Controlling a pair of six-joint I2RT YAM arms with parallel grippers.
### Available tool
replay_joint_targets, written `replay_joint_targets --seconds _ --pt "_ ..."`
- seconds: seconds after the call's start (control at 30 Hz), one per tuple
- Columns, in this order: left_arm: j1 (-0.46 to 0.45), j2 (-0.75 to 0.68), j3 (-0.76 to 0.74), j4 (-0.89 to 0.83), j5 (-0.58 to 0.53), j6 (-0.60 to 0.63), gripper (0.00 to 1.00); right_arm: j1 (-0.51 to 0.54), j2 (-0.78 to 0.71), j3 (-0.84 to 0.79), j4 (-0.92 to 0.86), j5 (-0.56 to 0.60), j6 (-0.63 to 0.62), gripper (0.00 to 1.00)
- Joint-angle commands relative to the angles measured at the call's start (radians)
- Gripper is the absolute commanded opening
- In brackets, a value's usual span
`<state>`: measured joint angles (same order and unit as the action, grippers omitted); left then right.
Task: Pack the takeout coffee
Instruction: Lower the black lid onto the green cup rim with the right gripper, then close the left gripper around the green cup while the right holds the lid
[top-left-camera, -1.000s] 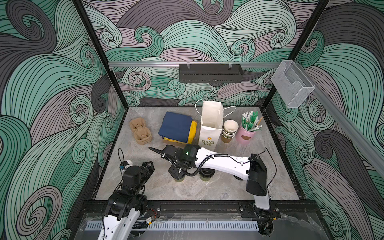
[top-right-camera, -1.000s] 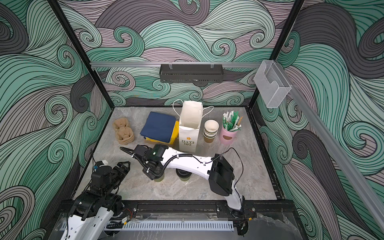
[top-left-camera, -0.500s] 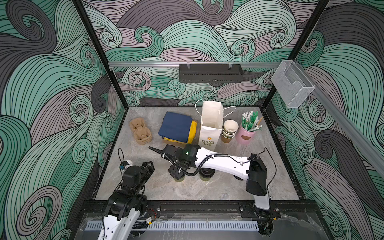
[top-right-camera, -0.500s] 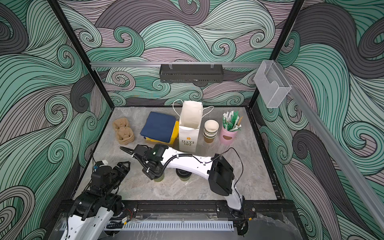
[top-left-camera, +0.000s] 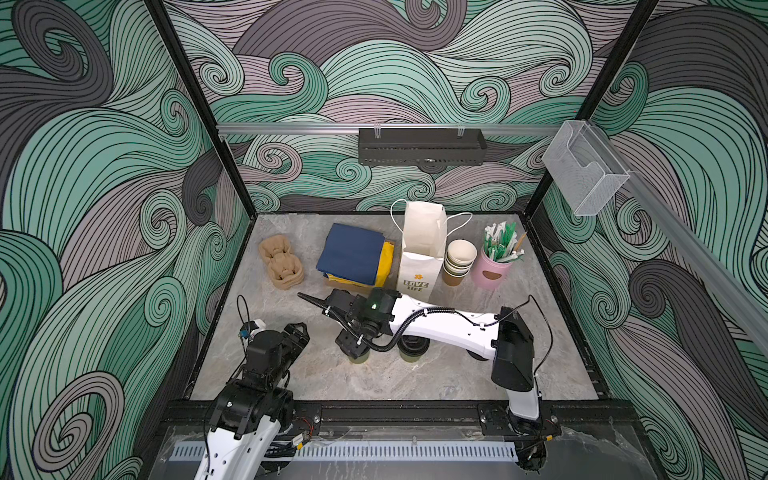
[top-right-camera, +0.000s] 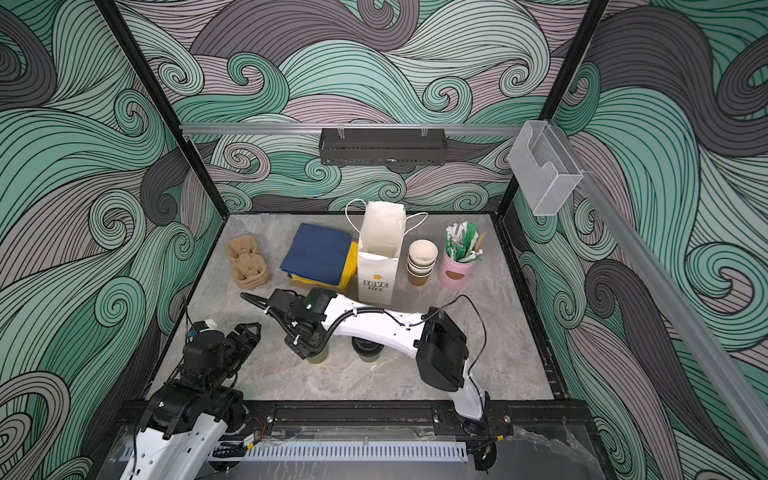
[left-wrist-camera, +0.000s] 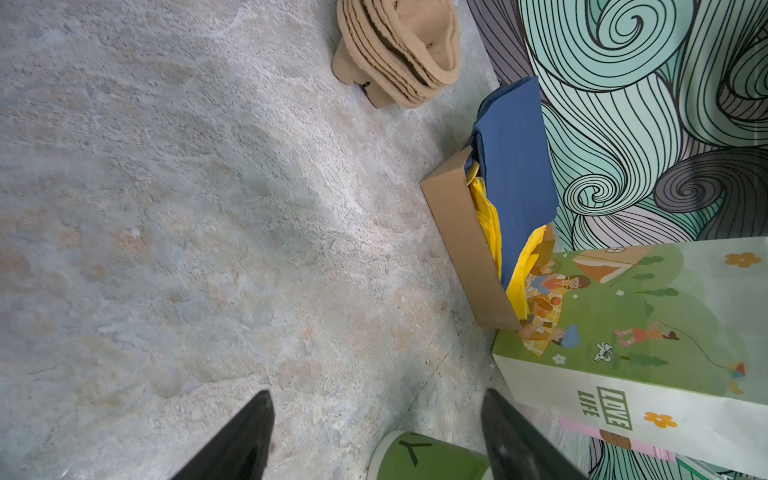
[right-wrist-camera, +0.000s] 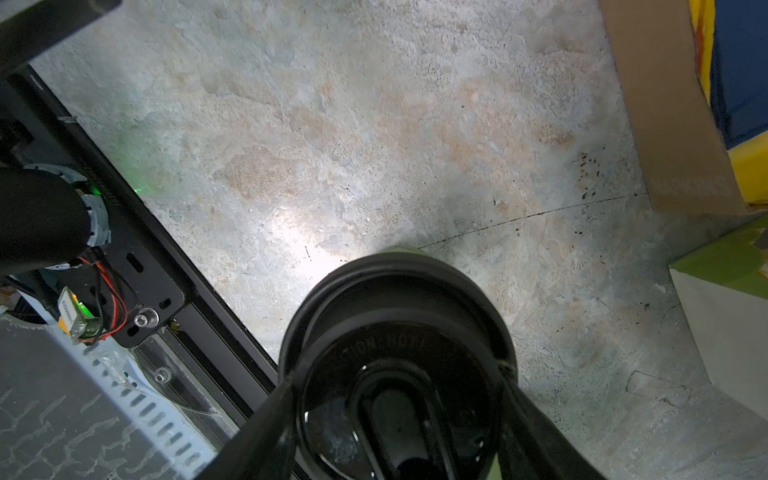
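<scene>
One takeout coffee cup (right-wrist-camera: 395, 299) stands on the table in the front middle, its black lid between the fingers of my right gripper (right-wrist-camera: 397, 380), which press its sides. In both top views the gripper (top-left-camera: 355, 351) (top-right-camera: 309, 353) covers that cup, and only a bit of olive side (top-left-camera: 360, 358) shows. The other lidded cup (top-left-camera: 411, 347) (top-right-camera: 365, 347) stands just to the right, partly under my right forearm. My left gripper (top-left-camera: 297, 332) (left-wrist-camera: 376, 415) hangs open and empty to the left. Past its fingers the left wrist view shows a cup's olive side (left-wrist-camera: 419, 457).
The white paper bag (top-left-camera: 419, 266) stands open behind the cups. A stack of brown pulp carriers (top-left-camera: 280, 262) and a cardboard box of blue and yellow napkins (top-left-camera: 353, 257) lie at the back left. Lidless stacked cups (top-left-camera: 457, 262) and a pink holder (top-left-camera: 494, 270) stand right of the bag.
</scene>
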<state>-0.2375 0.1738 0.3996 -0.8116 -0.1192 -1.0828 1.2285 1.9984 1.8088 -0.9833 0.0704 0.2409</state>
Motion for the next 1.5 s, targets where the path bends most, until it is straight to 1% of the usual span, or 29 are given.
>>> replay_joint_targets --seconds 0.0,0.2,0.4,0.83,0.97,1.07,1.17,1.33,1.47 --pt "0.005 0.017 0.040 0.024 0.013 0.028 0.81 -0.006 0.008 -0.015 -0.038 0.013 -0.018 0.69" --pt "0.005 0.036 0.042 0.037 0.020 0.032 0.81 -0.006 -0.001 -0.011 -0.048 0.031 -0.025 0.69" --pt "0.005 0.034 0.042 0.033 0.026 0.034 0.80 -0.005 0.003 -0.019 -0.048 0.014 -0.018 0.69" --pt "0.004 0.071 0.036 0.061 0.086 0.052 0.81 -0.007 -0.012 -0.051 -0.032 0.047 -0.012 0.70" --pt "0.005 0.081 0.030 0.080 0.116 0.056 0.80 -0.010 -0.015 -0.074 -0.010 0.015 -0.007 0.70" --pt "0.004 0.095 0.024 0.116 0.175 0.070 0.81 -0.022 -0.035 -0.119 0.043 -0.050 0.004 0.70" --pt "0.004 0.127 0.016 0.152 0.268 0.085 0.81 -0.032 -0.057 -0.173 0.091 -0.096 -0.002 0.69" --pt "0.005 0.186 0.002 0.211 0.454 0.108 0.81 -0.034 -0.084 -0.242 0.136 -0.158 -0.102 0.68" --pt "0.004 0.205 -0.025 0.272 0.567 0.104 0.81 -0.035 -0.089 -0.274 0.136 -0.197 -0.193 0.68"
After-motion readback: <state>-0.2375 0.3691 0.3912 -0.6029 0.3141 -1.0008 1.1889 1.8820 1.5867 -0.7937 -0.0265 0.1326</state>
